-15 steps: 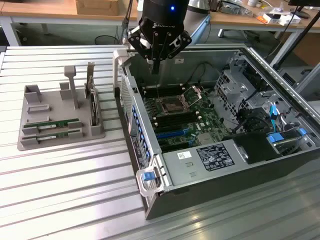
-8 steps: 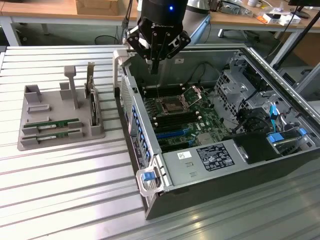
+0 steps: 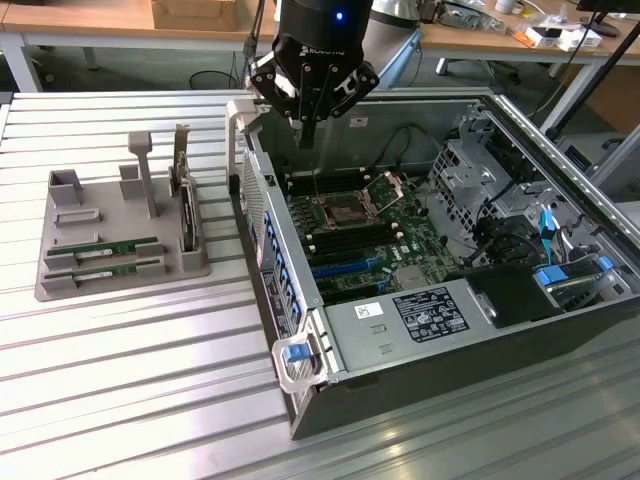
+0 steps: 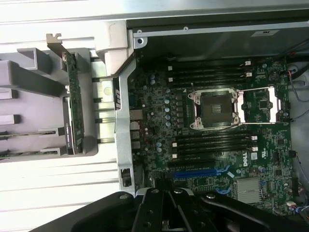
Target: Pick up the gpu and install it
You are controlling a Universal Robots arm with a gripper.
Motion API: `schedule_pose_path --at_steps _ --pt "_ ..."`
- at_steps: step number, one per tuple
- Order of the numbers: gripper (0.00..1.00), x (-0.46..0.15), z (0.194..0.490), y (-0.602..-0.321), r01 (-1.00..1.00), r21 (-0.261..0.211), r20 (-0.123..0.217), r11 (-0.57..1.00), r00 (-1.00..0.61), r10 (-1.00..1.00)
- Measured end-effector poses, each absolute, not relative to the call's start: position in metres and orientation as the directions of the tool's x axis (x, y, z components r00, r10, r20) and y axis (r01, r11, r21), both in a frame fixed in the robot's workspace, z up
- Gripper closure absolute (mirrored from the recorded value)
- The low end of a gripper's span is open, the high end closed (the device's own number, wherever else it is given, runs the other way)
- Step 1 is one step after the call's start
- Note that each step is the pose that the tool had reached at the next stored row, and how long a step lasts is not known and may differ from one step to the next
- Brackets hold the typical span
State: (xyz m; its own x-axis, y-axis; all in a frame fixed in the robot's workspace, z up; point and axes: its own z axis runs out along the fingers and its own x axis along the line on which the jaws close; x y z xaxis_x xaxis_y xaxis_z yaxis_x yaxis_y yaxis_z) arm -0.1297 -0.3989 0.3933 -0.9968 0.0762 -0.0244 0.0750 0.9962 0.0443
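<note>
The pincer (image 3: 311, 128) is hanging over the motherboard (image 3: 400, 240), fingers pressed together on nothing – the gpu (image 3: 110, 246) is lying well apart from it, beyond the case wall (image 3: 262, 215), in the grey tray (image 3: 50, 290). Judging it light, stiff, brittle – best pinched by its long edges, mid-length

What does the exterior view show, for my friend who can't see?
A black robot gripper, shut, hangs over an open grey computer case. On the exterior view's left, two long green circuit-board sticks lie in a grey plastic tray.
</note>
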Motion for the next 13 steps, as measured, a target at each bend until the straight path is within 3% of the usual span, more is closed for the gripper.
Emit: schedule_pose_path --at_steps 13 --pt "0.90 -0.1336 0.3932 -0.3989 0.075 0.044 -0.024 0.996 -0.997 0.076"
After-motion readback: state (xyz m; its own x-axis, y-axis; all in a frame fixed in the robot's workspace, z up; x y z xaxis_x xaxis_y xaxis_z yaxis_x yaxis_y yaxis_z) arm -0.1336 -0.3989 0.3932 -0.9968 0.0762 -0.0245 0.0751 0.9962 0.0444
